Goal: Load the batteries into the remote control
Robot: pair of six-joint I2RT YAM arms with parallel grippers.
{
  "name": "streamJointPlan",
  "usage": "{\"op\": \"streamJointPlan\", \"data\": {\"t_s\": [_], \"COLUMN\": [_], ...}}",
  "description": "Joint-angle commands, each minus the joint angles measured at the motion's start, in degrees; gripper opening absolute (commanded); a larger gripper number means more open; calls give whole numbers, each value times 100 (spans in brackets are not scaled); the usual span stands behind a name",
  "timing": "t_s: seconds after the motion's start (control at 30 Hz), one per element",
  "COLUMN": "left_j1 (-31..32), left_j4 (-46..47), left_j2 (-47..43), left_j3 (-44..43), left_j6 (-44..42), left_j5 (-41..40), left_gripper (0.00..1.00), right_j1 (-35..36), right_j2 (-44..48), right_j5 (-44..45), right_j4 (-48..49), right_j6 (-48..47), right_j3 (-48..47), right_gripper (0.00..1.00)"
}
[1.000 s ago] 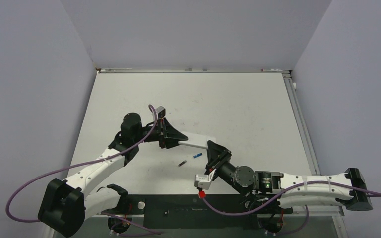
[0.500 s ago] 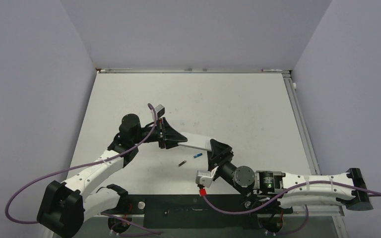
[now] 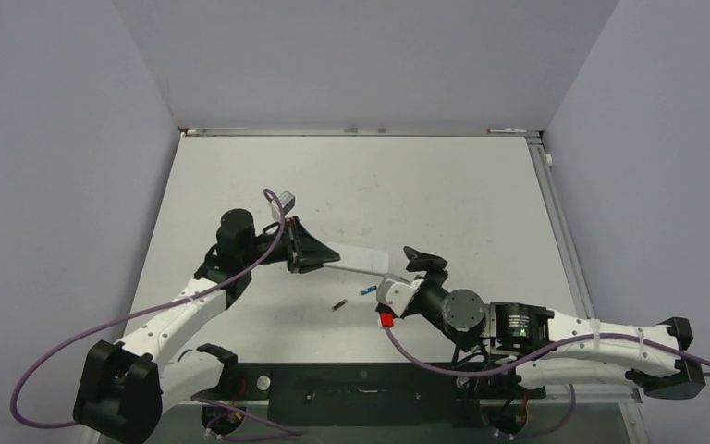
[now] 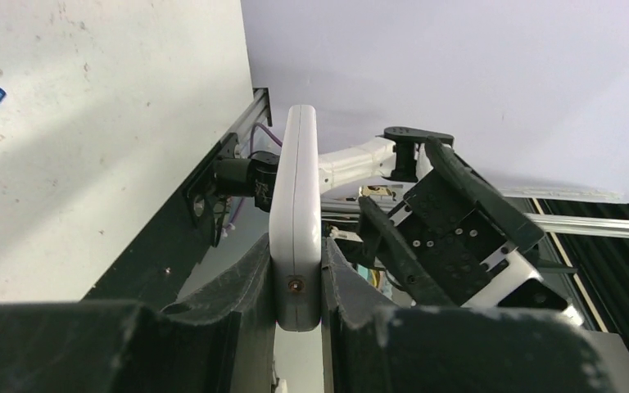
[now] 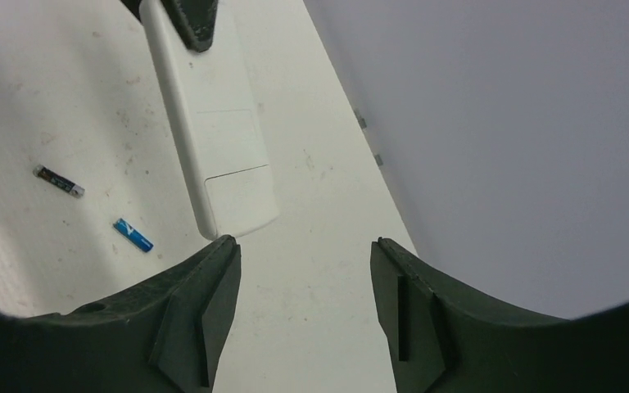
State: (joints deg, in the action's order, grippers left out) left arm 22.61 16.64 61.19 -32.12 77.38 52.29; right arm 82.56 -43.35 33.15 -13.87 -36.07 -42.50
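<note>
Near middle of table, left gripper clamped on one end of remote control, which appears lifted off surface. Plain white back faces right wrist camera, panel outline at free end. Right gripper has jaws apart with nothing between, close to remote control's free end, not touching. Both batteries loose on table, toward arm bases from remote control: blue battery nearer right gripper, dark battery left of it, the two apart.

One blue battery, one dark battery — one remote control
</note>
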Motion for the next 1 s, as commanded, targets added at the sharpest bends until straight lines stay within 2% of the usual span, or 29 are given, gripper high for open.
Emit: {"op": "streamJointPlan", "data": {"t_s": [0.0, 0.2, 0.33, 0.63, 0.97], "left_j1": [-189, -399, -494, -554, -571], "left_j4": [201, 216, 358, 414, 807], "left_j2": [-22, -101, -125, -125, 11], "left_j3": [-120, -31, 54, 113, 200], "left_j6": [-442, -680, -743, -950, -786], "left_j5": [73, 211, 261, 250, 256], "left_gripper": [0, 0, 0, 0, 0], "right_j1": [-506, -1747, -2337, -3584, -4705], "right_j2": [-258, -1043, -1440, -1476, -1353], "right_j5": [-154, -732, -1181, -2746, -4478], "right_j4": [-506, -1193, -1507, -1460, -1234], "right_j6": [1328, 2743, 3528, 4973, 6064], "right_j3": [-567, -1454, -1829, -1809, -1506], "right_gripper": [59, 58, 58, 59, 60]}}
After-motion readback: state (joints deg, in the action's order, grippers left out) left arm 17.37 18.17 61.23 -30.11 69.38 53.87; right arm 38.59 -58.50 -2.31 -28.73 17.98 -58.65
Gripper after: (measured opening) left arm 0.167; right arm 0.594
